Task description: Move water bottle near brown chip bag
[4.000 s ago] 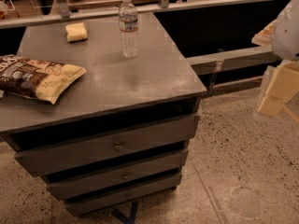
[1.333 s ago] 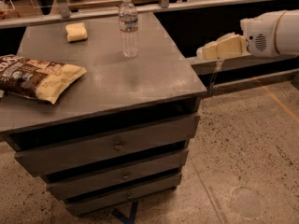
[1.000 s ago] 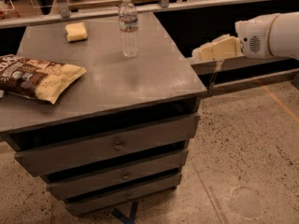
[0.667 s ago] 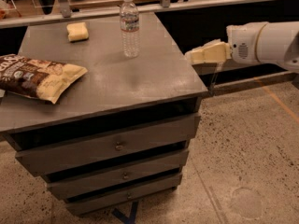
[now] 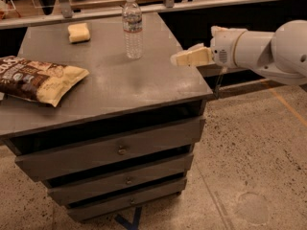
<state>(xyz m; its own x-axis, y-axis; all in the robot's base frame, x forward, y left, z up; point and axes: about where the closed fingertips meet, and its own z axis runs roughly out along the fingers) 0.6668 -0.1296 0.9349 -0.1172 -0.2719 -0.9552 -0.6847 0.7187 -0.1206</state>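
Water bottle (image 5: 132, 28) stands upright near the far edge of the counter (image 5: 120, 80), its long axis vertical. It lies to the left in the view from the pincer (image 5: 187, 57), which hovers over the counter's right edge and points toward it. Whether the pincer is apart or together cannot be told. Brown chip bag (image 5: 36, 78) lies flat at front left, well apart from the bottle. Its white lettering is cut off and unreadable, and the bottle's pale label shows no legible print.
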